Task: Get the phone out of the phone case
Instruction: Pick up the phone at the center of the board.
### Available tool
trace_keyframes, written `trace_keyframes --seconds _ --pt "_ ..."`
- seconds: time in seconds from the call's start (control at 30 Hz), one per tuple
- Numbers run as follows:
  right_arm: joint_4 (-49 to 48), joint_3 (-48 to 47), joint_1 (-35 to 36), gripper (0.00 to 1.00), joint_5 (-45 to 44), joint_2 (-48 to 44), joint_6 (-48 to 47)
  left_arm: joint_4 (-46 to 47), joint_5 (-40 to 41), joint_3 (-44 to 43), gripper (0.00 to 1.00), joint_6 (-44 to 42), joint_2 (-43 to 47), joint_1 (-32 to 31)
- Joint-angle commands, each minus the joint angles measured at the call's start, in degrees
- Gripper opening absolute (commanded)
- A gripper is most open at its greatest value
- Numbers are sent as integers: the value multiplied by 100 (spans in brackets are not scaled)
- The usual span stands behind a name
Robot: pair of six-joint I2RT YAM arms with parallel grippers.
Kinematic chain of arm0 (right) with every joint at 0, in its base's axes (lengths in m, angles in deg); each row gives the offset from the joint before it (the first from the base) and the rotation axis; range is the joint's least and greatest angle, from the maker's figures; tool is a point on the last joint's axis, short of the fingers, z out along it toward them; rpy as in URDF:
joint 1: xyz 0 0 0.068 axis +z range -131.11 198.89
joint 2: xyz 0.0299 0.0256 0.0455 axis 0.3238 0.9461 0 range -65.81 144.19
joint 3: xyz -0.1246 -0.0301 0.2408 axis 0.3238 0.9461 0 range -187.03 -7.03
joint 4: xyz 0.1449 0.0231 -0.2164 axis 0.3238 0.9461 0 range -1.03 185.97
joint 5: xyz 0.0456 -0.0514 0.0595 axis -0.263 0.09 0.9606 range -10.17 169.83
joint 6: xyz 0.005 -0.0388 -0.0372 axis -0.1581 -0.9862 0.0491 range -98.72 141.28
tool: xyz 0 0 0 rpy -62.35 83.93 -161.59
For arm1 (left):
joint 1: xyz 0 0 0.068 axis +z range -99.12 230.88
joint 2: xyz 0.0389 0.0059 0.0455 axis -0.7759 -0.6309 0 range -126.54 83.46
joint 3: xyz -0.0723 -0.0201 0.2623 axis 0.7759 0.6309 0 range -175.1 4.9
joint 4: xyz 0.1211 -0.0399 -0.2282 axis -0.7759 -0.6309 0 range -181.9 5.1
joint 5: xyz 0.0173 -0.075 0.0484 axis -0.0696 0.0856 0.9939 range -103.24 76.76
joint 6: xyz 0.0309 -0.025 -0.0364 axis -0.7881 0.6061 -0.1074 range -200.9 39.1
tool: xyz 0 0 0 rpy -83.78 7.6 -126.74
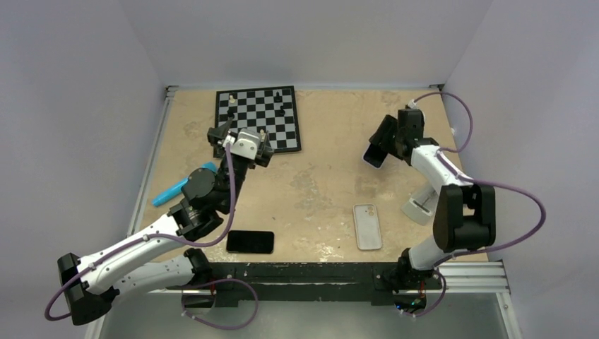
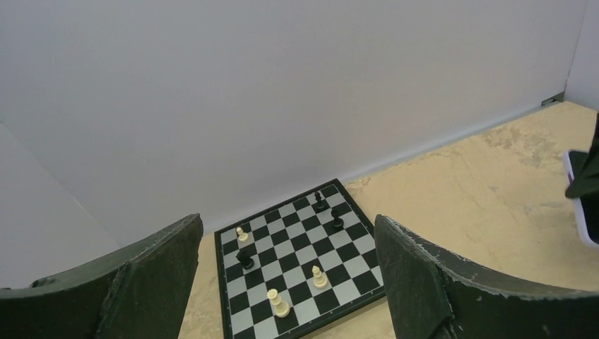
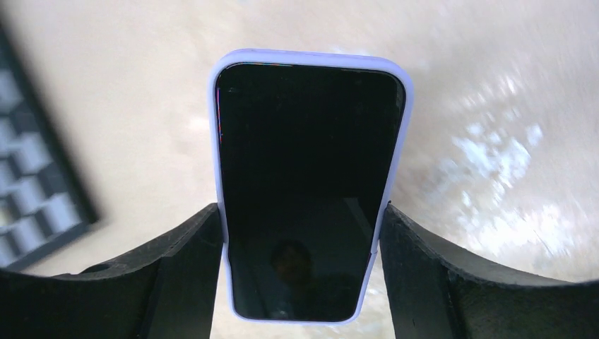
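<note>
A black-screened phone [image 3: 307, 183] sits in a lavender phone case [image 3: 311, 58], held in the air over the far right of the table. My right gripper [image 3: 302, 219] is shut on it, one finger pressed against each long side of the case near its lower end. From above, the cased phone [image 1: 374, 155] hangs tilted in the right gripper [image 1: 385, 145]. It also shows at the right edge of the left wrist view as the cased phone [image 2: 585, 212]. My left gripper [image 1: 242, 141] is open and empty by the near edge of the chessboard; in its own view the left gripper [image 2: 288, 233] faces the board.
A chessboard [image 1: 258, 119] with a few pieces lies at the back left. A bare black phone [image 1: 250, 241] and a pale empty case [image 1: 367, 226] lie near the front edge. A blue object [image 1: 176, 189] lies at the left and a white stand [image 1: 424, 205] under the right arm.
</note>
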Motion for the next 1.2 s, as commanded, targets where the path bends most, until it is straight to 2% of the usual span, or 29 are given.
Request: trace_keyframes --seconds 0.0,0.07,0.13,0.2,0.27,0.33,0.53,0.67,0.87,0.9,1.0,1.07,1.17 --pt "-1439 -238 162 0 809 -738 -320 -211 -227 -218 96 299 -132 43" --pt "-1475 -266 249 0 1204 -923 -117 -441 -449 -319 99 409 -228 43" --pt "-1514 -180 303 0 1720 -1084 465 -674 -829 -404 100 676 -320 43" --pt "-2133 153 351 0 2447 -1227 1317 -931 -1306 -487 100 1086 -410 43" --pt "-2801 519 500 0 2792 -1321 2258 -1122 -1708 -563 100 1516 -530 42" --pt "-3297 711 693 0 2904 -1330 3066 -1223 -1930 -613 100 2005 -668 43" --pt "-3567 740 1422 0 2537 -1535 4468 -1200 -2084 -599 100 2921 -1076 43" --pt "-3494 817 1736 0 2146 -1793 5013 -950 -2396 -471 100 3235 -1177 43" --pt "-3318 754 2237 0 1801 -2154 5195 -852 -2218 -370 100 3393 -1214 43" --pt "-3346 786 2329 0 1760 -2204 5263 -846 -2181 -359 97 3400 -1213 43" --pt "-3515 925 2622 0 1681 -2342 5491 -1057 -1825 -419 80 3384 -1222 43" --pt "-3586 949 2787 0 1598 -2376 5592 -1054 -1580 -404 78 3339 -1204 43" --pt "-3689 866 2949 0 1622 -2273 5683 -825 -1678 -278 77 3174 -1145 43"
